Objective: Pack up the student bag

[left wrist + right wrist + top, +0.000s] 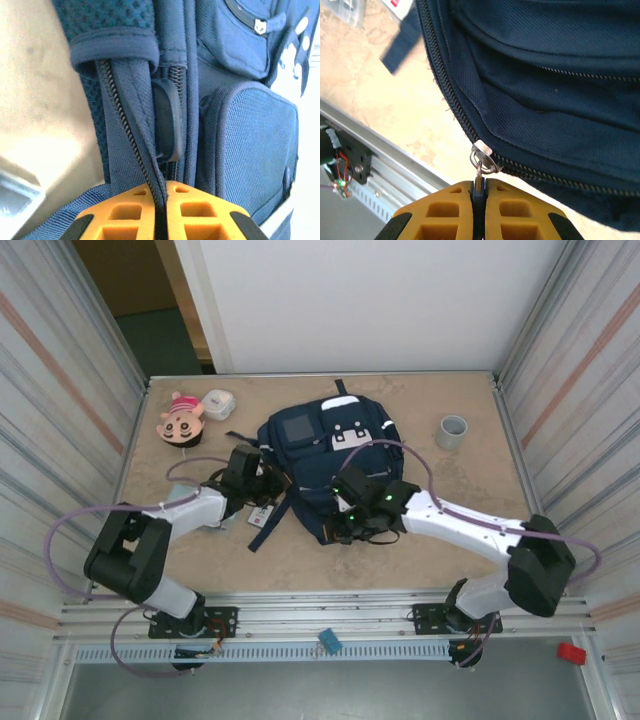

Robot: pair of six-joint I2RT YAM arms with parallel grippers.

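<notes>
1. Bag (305, 465): lies flat at mid-table (430, 540), its top toward the far edge.
2. Left gripper (161, 197): at the bag's left side, jaws pressed together on a fold of fabric beside the zip teeth.
3. Right gripper (478, 192): at the bag's near edge, jaws closed on the zip pull (479, 172), slider just beyond the fingertips.
4. Doll (181, 418) and white case (218, 403), far left; cup (452, 431), far right; all apart from the bag.

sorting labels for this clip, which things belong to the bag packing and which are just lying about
In the job: student bag; its zipper pull, pinched by the right gripper; left gripper, clamped on the bag's zip edge.
Lying about: doll, white case, grey cup, all on the table apart from the bag.
</notes>
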